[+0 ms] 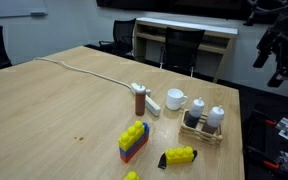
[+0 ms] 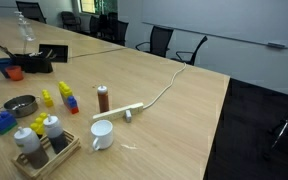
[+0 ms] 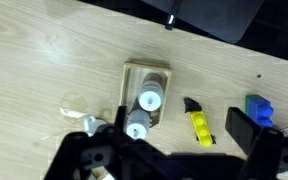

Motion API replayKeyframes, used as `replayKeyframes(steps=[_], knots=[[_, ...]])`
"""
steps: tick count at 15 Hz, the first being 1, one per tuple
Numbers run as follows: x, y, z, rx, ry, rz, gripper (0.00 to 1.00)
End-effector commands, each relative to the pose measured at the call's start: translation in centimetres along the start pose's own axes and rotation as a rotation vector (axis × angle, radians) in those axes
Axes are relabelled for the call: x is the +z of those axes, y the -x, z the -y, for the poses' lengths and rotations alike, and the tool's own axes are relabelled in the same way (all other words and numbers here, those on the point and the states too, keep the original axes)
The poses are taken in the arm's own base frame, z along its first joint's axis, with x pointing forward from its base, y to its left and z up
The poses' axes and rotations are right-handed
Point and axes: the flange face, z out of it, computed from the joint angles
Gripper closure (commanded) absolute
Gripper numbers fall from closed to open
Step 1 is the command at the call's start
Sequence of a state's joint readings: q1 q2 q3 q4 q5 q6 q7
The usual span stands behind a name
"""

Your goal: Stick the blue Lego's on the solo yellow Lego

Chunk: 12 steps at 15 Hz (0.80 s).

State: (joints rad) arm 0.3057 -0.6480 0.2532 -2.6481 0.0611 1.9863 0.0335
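The solo yellow Lego [image 3: 199, 126] lies flat on the wooden table, right of the shaker tray in the wrist view. A small dark-blue, almost black piece [image 3: 190, 103] touches its upper end, and a smaller dark bit sits at its lower end. I cannot tell whether they are pressed on. The brick also shows in both exterior views [image 1: 181, 155] [image 2: 47, 98]. My gripper [image 3: 182, 125] is open and empty, with its black fingers spread wide to either side of the brick, far above it. In an exterior view the gripper [image 1: 279, 55] hangs high at the table's right side.
A yellow-blue-red Lego stack [image 1: 133, 140] [image 3: 259, 108] stands near the brick. A wooden tray with two shakers [image 1: 203, 130] [image 3: 130, 75], a white mug [image 1: 175, 99], a brown bottle [image 1: 140, 100], a power strip with cable [image 2: 119, 112], a metal bowl [image 2: 21, 104] and more blue bricks [image 2: 1, 122] are on the table.
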Motion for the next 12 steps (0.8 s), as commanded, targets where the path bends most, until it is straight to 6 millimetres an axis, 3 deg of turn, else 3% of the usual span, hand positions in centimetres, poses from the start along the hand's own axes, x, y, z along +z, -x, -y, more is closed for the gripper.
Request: replayKeyframes(steps=[1, 4, 7, 8, 9, 12], knots=[[1.9, -3.8, 5.0, -0.177, 0.01, -0.022, 0.0], [4.6, -6.0, 10.6, -0.355, 0.054, -0.047, 0.0], [6.9, -7.3, 14.9, -0.472, 0.046, -0.073, 0.0], [7.2, -7.6, 15.8, -0.498, 0.038, -0.088, 0.0], [7.1, -6.6, 15.1, -0.444, 0.038, -0.072, 0.0], [7.6, -6.9, 15.3, -0.446, 0.031, -0.065, 0.0]])
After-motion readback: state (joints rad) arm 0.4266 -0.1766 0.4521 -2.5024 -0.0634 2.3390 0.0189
